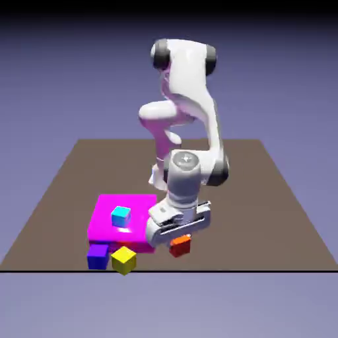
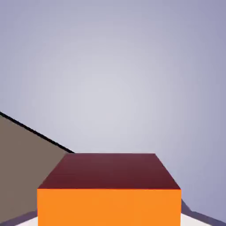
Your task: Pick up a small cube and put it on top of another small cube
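Observation:
The small cube, orange on top with darker red-orange sides, sits just under my hand near the table's front edge. In the hand view the small cube fills the bottom middle, large, and hides both finger tips. My gripper is low and tilted, shut on this cube. To the exterior view's left are a yellow cube and a blue cube, apart from the gripper. A cyan cube rests on a flat magenta block.
The magenta block lies right beside my hand on the exterior view's left. The table's front edge runs close below the cubes. In the hand view a strip of brown table shows at the left, with backdrop above.

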Robot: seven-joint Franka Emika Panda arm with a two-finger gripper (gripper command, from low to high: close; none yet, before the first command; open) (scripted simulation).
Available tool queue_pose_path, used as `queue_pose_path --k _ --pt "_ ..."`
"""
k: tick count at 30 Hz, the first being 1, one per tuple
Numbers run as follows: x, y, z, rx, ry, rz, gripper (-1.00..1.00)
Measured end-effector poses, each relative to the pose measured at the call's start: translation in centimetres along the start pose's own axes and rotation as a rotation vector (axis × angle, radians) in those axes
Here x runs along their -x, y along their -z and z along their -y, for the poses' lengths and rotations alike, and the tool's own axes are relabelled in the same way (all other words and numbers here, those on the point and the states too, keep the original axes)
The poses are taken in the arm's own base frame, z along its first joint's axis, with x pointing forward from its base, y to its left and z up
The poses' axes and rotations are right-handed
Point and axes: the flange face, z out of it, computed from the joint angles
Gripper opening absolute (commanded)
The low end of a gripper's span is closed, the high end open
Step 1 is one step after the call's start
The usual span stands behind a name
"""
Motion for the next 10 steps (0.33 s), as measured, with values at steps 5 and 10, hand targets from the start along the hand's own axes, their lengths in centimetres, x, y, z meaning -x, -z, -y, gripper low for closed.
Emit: queue_pose_path --k 5,10 --pt "-1.7 -3.1 -5.2 -0.017 -0.149 0.010 -1.00" --pt "-1.7 -4.7 -5.2 -0.016 -0.150 0.009 1.00"
